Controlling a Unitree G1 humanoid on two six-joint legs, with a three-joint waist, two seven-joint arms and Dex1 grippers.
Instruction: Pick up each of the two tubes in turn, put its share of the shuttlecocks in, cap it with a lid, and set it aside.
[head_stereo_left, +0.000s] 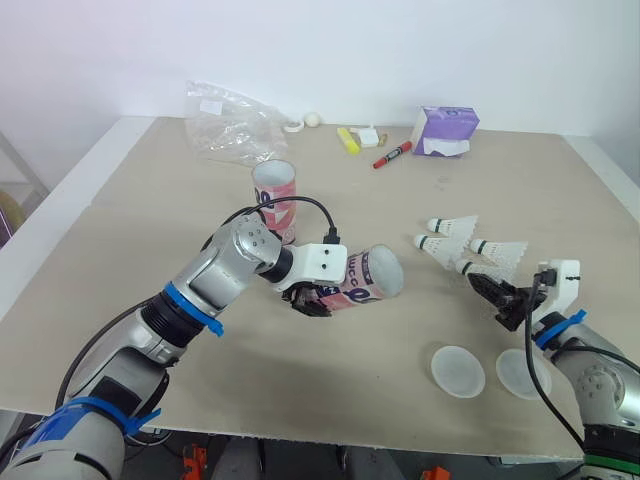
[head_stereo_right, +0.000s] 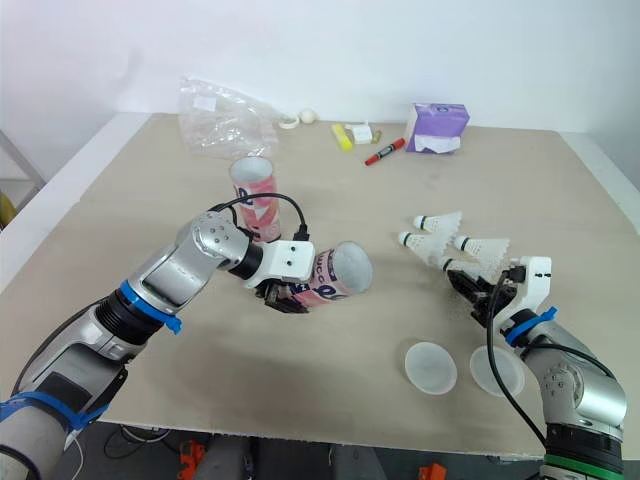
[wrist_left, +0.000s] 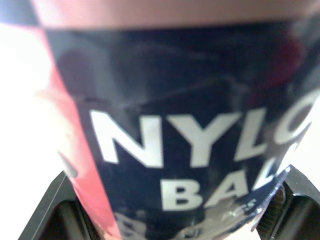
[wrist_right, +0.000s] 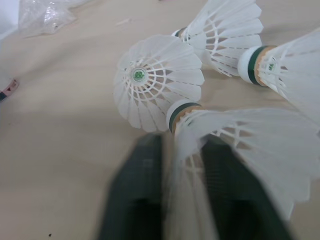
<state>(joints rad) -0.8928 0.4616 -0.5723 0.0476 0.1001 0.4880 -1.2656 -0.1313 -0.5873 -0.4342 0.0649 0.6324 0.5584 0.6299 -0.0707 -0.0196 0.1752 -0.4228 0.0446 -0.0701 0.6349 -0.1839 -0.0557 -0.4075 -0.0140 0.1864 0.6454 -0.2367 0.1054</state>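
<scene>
— Left gripper (head_stereo_left: 310, 300)?
— Clamped round the tube (head_stereo_left: 365, 278), tipped on its side, open mouth facing the right gripper (head_stereo_left: 505, 300).
— And that one?
— Pinching the skirt of a shuttlecock (wrist_right: 240, 145), just beside the other shuttlecocks (head_stereo_left: 450, 228).
— Elsewhere?
— Second tube (head_stereo_left: 275, 195) upright behind; two lids (head_stereo_left: 457, 370) flat near the right arm.

Silver arms (head_stereo_left: 215, 272) carry blue tape bands (head_stereo_left: 190, 308), black cables (head_stereo_left: 300, 204), white wrists (head_stereo_left: 325, 262) and black tools (wrist_right: 175, 145)
</scene>
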